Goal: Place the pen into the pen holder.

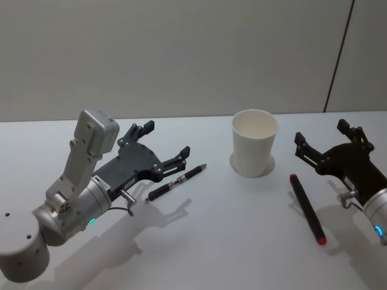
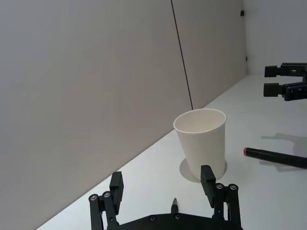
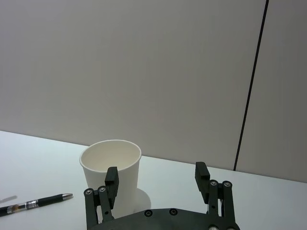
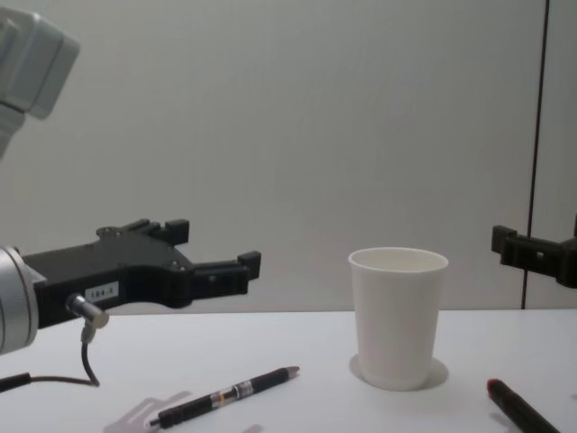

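My left gripper (image 1: 166, 140) hovers above the table (image 1: 211, 254), fingers spread wide, holding nothing. Just below its nearer fingertip a black pen (image 1: 175, 182) lies flat and slanted, tip toward the white paper cup (image 1: 254, 154), which stands upright well apart to my right. I judge it best to come down across the pen's middle, jaws square to its length, then close. My right gripper (image 1: 321, 133), also spread, hangs past the cup beside a red-ended pen (image 1: 307, 208).

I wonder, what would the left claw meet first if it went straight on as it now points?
Probably the pen holder, standing ahead of the open left claw; depth is uncertain.
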Robot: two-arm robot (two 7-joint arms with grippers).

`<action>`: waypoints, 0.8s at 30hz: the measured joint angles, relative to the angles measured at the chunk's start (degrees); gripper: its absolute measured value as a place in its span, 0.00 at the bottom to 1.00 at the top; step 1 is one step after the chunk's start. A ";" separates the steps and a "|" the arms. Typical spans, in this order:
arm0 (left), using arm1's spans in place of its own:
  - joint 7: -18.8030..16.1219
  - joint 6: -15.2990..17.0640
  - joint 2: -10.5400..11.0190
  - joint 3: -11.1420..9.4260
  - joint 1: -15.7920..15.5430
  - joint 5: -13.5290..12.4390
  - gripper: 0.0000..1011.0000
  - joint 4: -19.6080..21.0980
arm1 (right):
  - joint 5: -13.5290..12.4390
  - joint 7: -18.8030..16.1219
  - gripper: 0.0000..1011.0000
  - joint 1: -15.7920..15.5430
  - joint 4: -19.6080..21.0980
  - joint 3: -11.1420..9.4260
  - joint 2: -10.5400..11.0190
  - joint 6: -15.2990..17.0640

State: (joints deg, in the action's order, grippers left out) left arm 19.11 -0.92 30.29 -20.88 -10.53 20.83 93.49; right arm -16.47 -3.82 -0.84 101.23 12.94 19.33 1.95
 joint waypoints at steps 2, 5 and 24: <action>1.36 0.39 -0.13 0.06 -0.53 -0.01 0.99 -0.80 | 0.00 0.00 0.99 0.00 0.00 0.00 0.00 0.00; 2.83 0.87 -0.31 0.12 -1.12 -0.06 0.99 -1.76 | 0.00 0.00 0.99 0.00 0.00 0.00 0.00 0.00; 11.18 6.04 -1.50 0.46 -4.97 0.35 0.99 -8.22 | 0.00 0.00 0.99 0.00 0.00 0.00 0.00 0.00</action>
State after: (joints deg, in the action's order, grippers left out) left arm 30.29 5.11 28.79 -20.42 -15.50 21.18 85.28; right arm -16.47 -3.83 -0.84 101.23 12.94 19.33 1.95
